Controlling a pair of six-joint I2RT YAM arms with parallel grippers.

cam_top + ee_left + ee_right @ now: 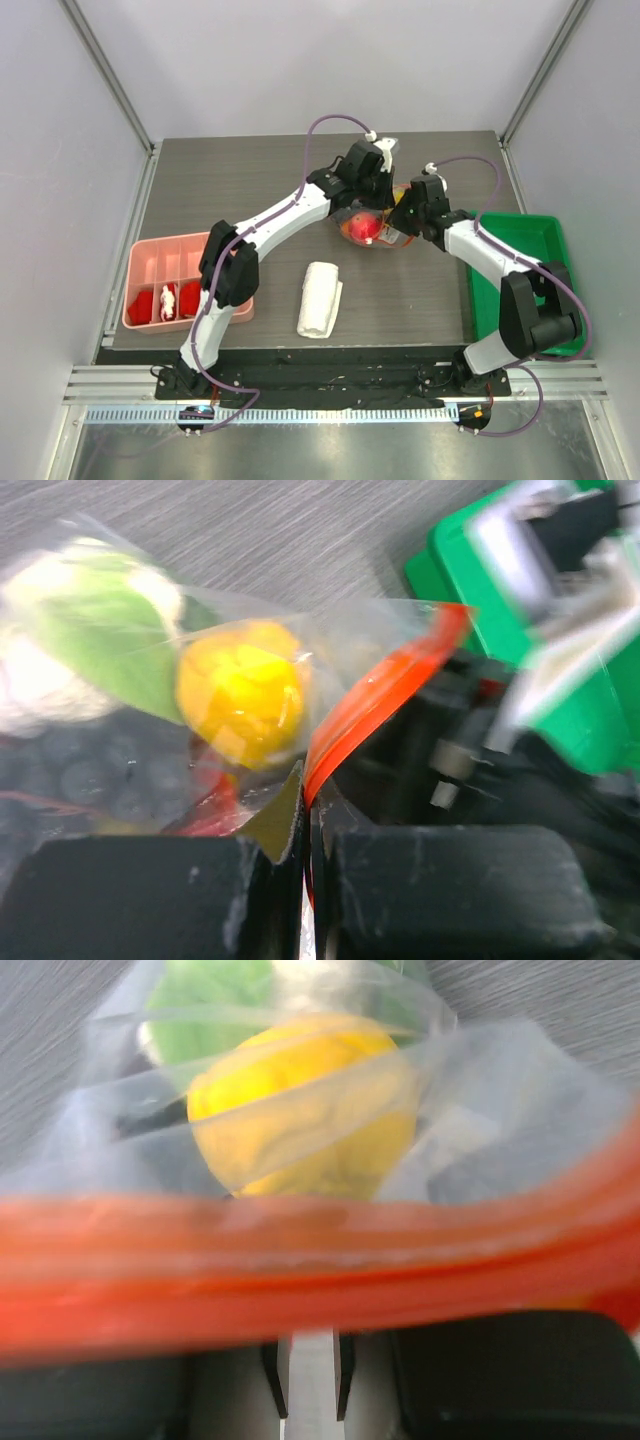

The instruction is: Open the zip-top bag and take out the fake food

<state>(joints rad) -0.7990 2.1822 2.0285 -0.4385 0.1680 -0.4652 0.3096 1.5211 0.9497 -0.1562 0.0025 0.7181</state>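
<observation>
The zip-top bag (372, 232) lies toward the back of the counter (250, 170), between the two arms, its long axis roughly left to right. The left tool (305, 845) is clamped together on the bag's edge, and the orange-red zip strip (385, 685) slants up and rightward from there. The strip runs crosswise just before the right tool (310, 1360); whether that one grips it I cannot tell. The fake food (240, 695) sits inside the bag.
</observation>
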